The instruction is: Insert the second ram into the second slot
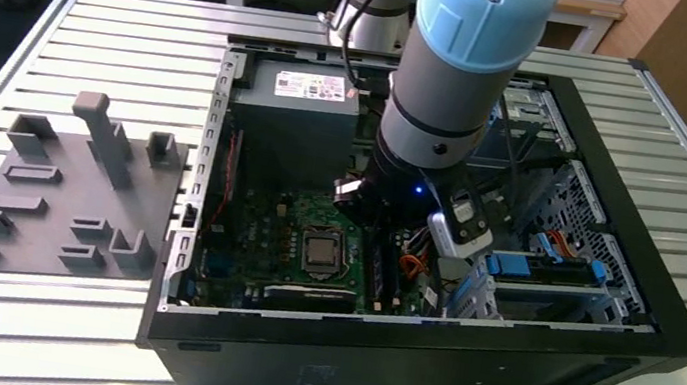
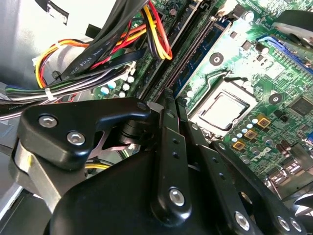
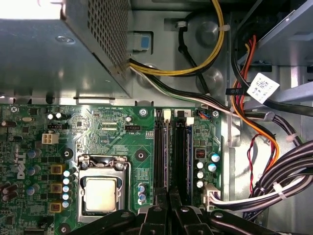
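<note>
Two slots [image 3: 173, 152] sit side by side on the motherboard [image 3: 112, 147]. Gripper [image 3: 168, 198] fingers nearly closed directly above them; whether they pinch the second ram [image 2: 198, 49], a thin, stiff, fragile board, cannot be told.

exterior view high, angled down on open computer case [image 1: 429, 356], first wrist view straight down near motherboard [image 3: 112, 137], second wrist view oblique, closer, both sharing CPU socket [image 3: 101, 193]

Overhead light glares off the table [image 1: 97, 27] slats, the computer case [image 1: 427, 366] interior lies in shadow, and the gripper [image 2: 168, 105] linkage appears soft-focused close to the lens.
</note>
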`<state>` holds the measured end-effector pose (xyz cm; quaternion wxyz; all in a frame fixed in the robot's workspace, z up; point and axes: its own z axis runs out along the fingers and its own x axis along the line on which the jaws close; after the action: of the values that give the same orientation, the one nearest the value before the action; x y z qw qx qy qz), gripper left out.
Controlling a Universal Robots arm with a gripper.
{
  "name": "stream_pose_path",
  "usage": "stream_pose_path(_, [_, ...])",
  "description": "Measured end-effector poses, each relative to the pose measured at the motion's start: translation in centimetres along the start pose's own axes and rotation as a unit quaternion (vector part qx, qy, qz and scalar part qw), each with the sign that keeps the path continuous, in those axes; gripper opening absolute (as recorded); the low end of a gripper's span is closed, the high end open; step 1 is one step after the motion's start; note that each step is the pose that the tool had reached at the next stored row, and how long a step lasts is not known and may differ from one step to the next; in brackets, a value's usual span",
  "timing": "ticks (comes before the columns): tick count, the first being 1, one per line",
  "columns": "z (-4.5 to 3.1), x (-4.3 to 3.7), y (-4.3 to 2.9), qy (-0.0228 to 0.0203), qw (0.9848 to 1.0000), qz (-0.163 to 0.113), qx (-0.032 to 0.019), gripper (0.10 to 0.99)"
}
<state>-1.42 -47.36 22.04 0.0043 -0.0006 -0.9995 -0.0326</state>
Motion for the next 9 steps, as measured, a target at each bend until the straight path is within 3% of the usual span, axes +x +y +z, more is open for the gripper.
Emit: stream_pose_path(9, [0.0,-0.04,-0.06,-0.0003,1.0,0.005,-0.0001,0.133])
